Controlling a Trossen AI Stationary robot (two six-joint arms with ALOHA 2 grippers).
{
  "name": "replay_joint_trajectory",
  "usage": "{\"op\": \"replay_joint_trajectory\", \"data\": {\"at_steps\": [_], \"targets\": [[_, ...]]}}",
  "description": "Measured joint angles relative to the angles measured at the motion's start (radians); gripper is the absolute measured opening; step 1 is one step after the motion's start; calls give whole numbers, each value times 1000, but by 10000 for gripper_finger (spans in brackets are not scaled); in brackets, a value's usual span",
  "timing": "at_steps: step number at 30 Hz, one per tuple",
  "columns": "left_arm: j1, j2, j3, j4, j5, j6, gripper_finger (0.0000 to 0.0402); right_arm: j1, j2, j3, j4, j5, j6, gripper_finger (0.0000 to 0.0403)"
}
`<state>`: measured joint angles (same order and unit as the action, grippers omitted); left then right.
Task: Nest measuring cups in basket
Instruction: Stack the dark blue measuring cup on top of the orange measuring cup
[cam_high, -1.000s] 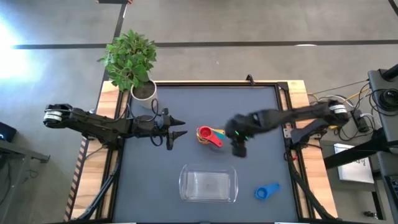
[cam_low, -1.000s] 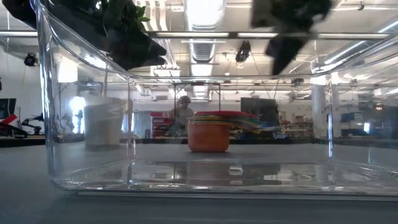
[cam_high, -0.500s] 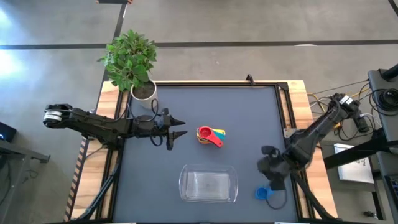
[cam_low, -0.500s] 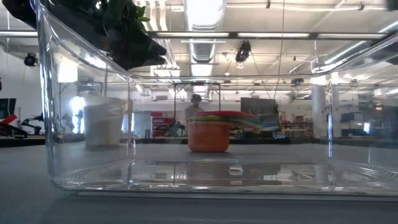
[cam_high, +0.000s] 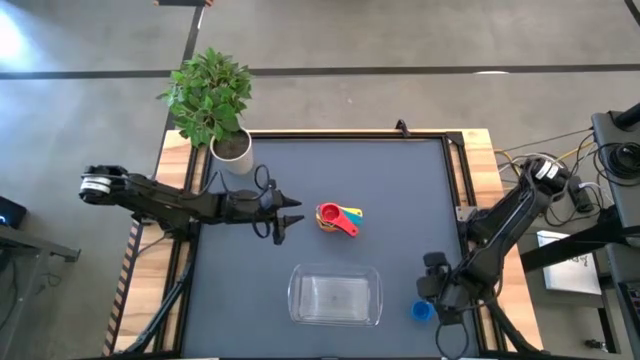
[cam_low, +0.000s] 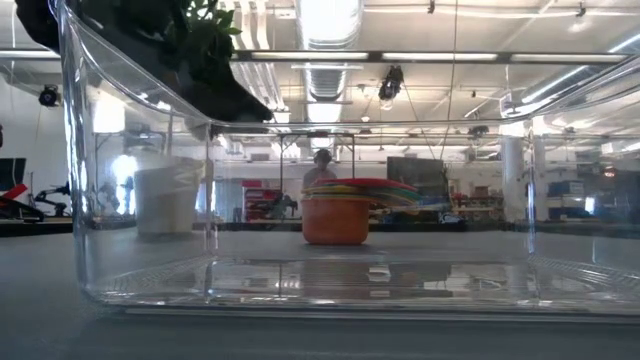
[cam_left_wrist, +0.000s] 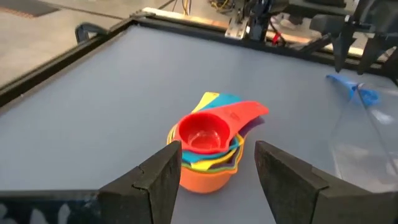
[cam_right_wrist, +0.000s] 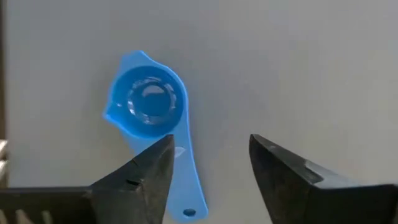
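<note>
While a second ago we had the right arm stretched over mid-table beside the nested cups, we now find the right gripper (cam_high: 447, 300) down at the near right corner, directly above the blue cup (cam_high: 421, 311); its fingers (cam_right_wrist: 283, 180) are spread apart with nothing between them; in the right wrist view the blue cup (cam_right_wrist: 149, 106) lies bowl-up on the grey mat, its handle running back between the two fingers. Half a second ago we saw this gripper slightly farther from the near edge, with more of the blue cup showing; now the arm covers its handle in the high view.

The stack of cups (cam_high: 336, 218) sits mid-table, unchanged in place; red cup (cam_left_wrist: 205, 132) is uppermost, orange cup (cam_left_wrist: 205, 177) at the bottom, with yellow, teal and purple handles fanned beneath the red one; we cannot make out every cup in the stack.

The basket (cam_high: 335, 296) stands empty near the front edge, well apart from both the stack and the blue cup, unmoved.

The left gripper (cam_high: 291, 211) has eased a little toward the stack; its fingers (cam_left_wrist: 161, 177) are parted and hold nothing, the stack just beyond them.

The plant pot (cam_high: 232, 150) stands at the far left corner; a person (cam_low: 320, 172) shows in the room behind, farther right than before.
</note>
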<state>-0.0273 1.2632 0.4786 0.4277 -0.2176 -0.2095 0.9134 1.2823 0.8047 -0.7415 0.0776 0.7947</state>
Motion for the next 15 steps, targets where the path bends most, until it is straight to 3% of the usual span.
{"op": "replay_joint_trajectory", "data": {"at_steps": [6,15], "targets": [[-5,12,0,34,30,-3,187,16,70,1,-2,-62,46,253],[-10,10,0,42,39,-2,187,61,118,24,1,-69,103,317]]}}
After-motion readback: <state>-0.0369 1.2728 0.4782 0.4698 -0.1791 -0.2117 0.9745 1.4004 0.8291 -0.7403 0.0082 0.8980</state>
